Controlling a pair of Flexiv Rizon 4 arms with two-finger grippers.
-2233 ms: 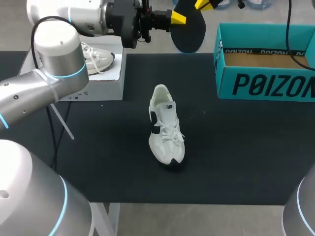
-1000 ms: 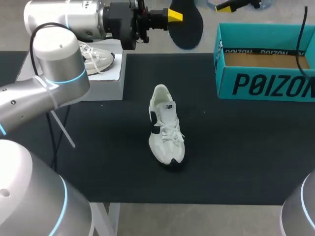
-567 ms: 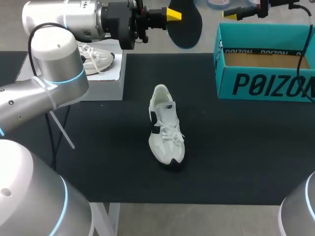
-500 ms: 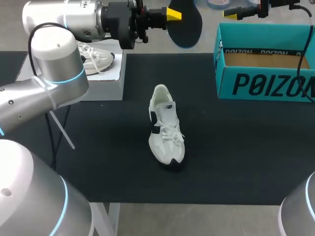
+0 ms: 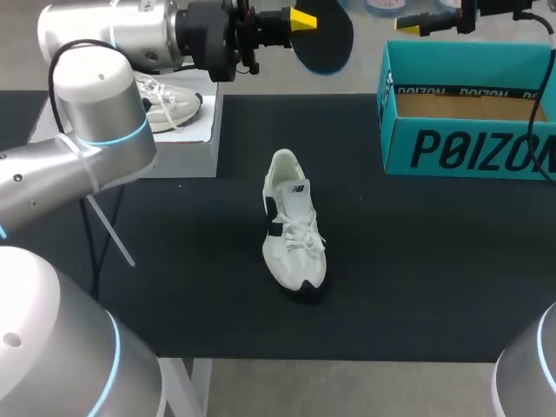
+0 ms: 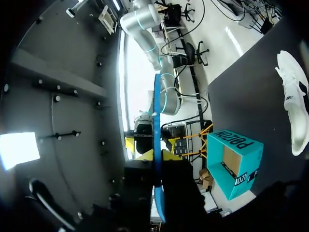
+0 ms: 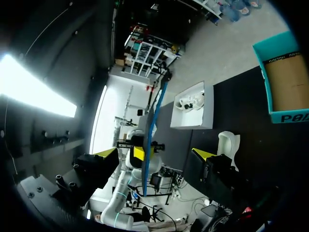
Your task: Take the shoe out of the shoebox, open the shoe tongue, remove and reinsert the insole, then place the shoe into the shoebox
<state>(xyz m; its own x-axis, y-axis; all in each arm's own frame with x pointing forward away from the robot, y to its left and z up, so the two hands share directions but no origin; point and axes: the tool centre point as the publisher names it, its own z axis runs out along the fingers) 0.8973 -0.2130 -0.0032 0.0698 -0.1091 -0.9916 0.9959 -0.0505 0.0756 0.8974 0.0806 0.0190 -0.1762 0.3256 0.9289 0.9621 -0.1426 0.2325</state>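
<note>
Right, the black table (image 5: 434, 261) first: most of it is bare, and that helps. The teal shoebox (image 5: 469, 148) stands open at the far right corner, with only brown card showing inside. Far left is a white platform (image 5: 187, 148) with a second shoe (image 5: 169, 100) on it. That one is not mine to handle.

The white shoe (image 5: 294, 226) lies on its sole mid-table, toe towards me and well apart from the box. So it is out of the box, and I judge the insole is out too. The dark insole (image 5: 326, 39) hangs in the air past the table's far edge, with the left gripper (image 5: 306, 19) clamped on it. In the left wrist view it stands edge-on between the fingers.

The right gripper (image 7: 154, 153) is up beside the box with its fingers spread wide and nothing in them.

What's left, as I read it, is to slide the insole back in and then box the shoe. I can't tell whether the tongue is pulled back far enough, because the laces lie just in front of it and may snag. A black cable (image 5: 543, 78) from the right arm drapes across the box's far end, so I'll watch that.
</note>
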